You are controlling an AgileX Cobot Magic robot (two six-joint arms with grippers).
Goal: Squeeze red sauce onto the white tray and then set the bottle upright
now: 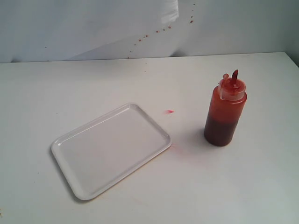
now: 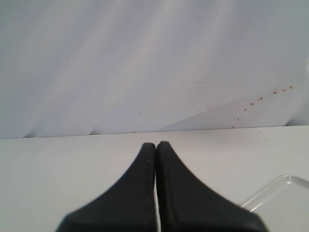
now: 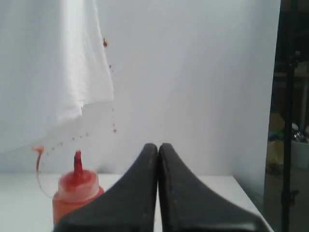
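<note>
The bottle [image 1: 225, 112] stands upright on the white table at the right, orange-red with a darker lower part, its nozzle uncapped and the tip cover hanging beside it. The white tray [image 1: 110, 149] lies flat to its left, and no red sauce blob shows on it. A small red spot [image 1: 169, 111] marks the table between them. Neither gripper appears in the exterior view. My left gripper [image 2: 155, 145] is shut and empty, with a tray corner [image 2: 285, 188] beside it. My right gripper [image 3: 158, 146] is shut and empty, and the bottle's top [image 3: 76, 186] shows beside one finger.
A white backdrop with red splatter dots [image 1: 154, 32] rises behind the table. The table's right edge [image 1: 292, 58] lies well away from the bottle. A dark stand [image 3: 289, 116] and clutter sit beyond the backdrop in the right wrist view.
</note>
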